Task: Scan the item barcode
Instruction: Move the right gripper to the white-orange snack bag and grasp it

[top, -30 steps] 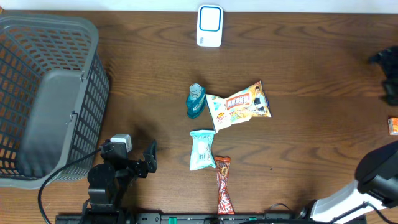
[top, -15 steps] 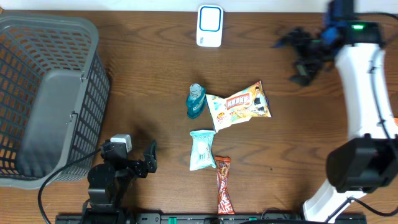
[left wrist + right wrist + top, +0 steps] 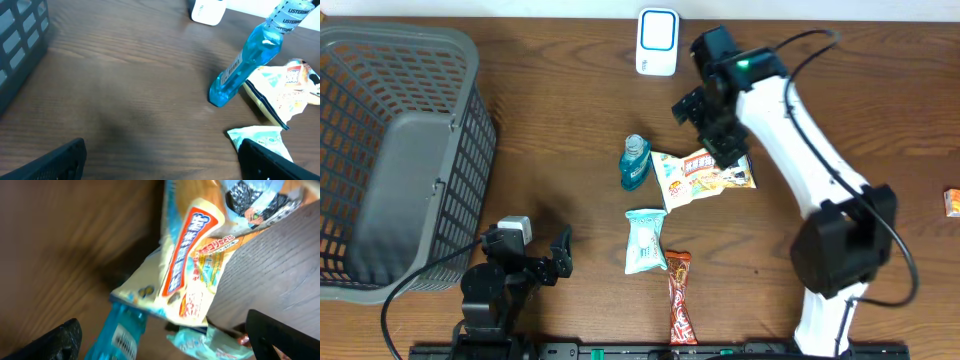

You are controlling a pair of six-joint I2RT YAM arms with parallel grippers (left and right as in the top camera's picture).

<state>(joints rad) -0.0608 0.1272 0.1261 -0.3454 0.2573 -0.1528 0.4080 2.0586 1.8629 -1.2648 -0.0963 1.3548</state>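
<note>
The item under your right arm is a flat, crinkled snack bag (image 3: 692, 180), cream and yellow with a red banner running along it. The banner carries white characters and there are orange ones beside it, in an East Asian script too small to read. It lies near the middle of the tabletop (image 3: 550, 110). Its long axis runs left to right, and the right end is tilted slightly toward the far side. No barcode shows on its upper face.

Your right gripper (image 3: 708, 128) hangs over the bag's far right part, with its jaws spread wide and nothing between them. Your left gripper (image 3: 538, 245) sits at the near left, its jaws also wide and empty.

Just beside the bag's left end stands a clear blue bottle (image 3: 244, 67). Its cap points up, the neck wrap reads "LISTERIN…", and there is a small white label on its side. A white scanner (image 3: 657, 42) with a blue face stands at the far edge. A teal-and-white packet (image 3: 645, 240) and a red-brown bar (image 3: 679, 310) lie nearer to you. A grey basket (image 3: 350, 50) fills the far left.
</note>
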